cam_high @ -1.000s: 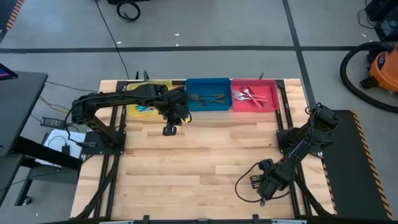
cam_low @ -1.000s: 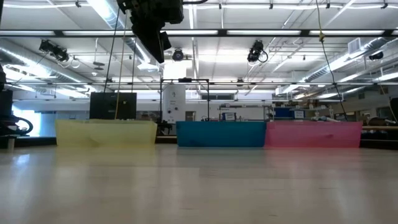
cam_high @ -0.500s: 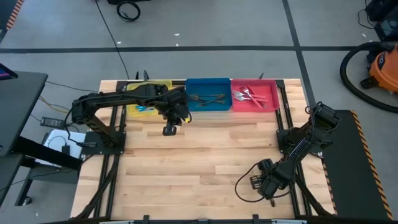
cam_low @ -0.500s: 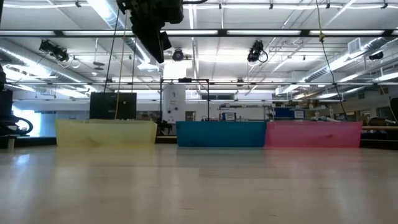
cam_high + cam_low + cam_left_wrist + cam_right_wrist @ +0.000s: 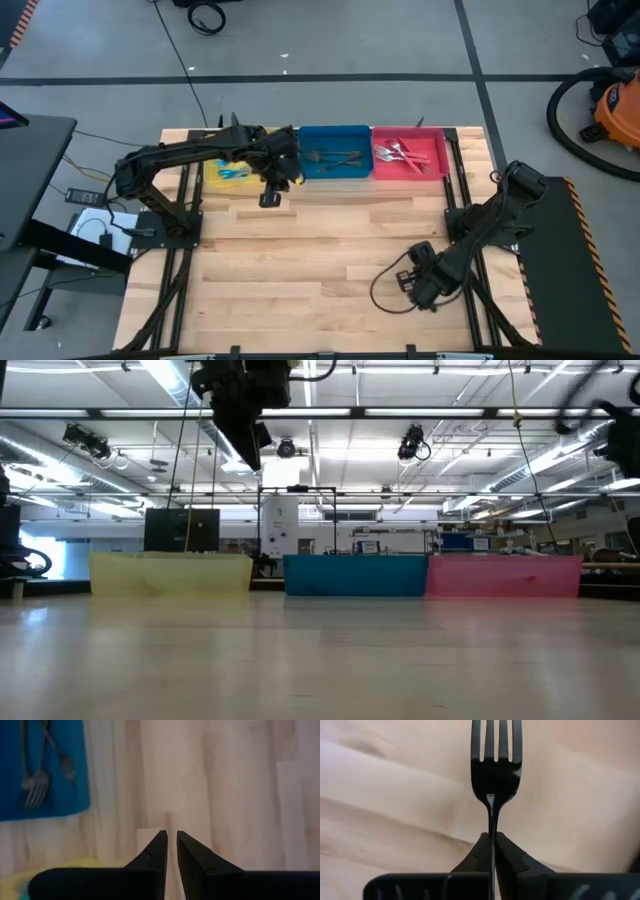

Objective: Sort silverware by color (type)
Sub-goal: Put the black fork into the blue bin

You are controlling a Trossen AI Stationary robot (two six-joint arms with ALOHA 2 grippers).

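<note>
Right wrist view: right hand clamps dark fork by its handle.
Left hand: fingers nearly together, empty, over desk.
Writing: none readable.

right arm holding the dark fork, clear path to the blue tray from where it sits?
Probably yes. The right gripper grips the dark fork over bare table; nothing lies between it and the blue tray. The left gripper hovers beside the tray.

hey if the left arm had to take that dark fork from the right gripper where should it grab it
By the neck just below the tines: the dark fork sticks out forward from the right gripper, whose fingers pinch the thin handle. Come from the tine end, closing across the flat faces.
</note>
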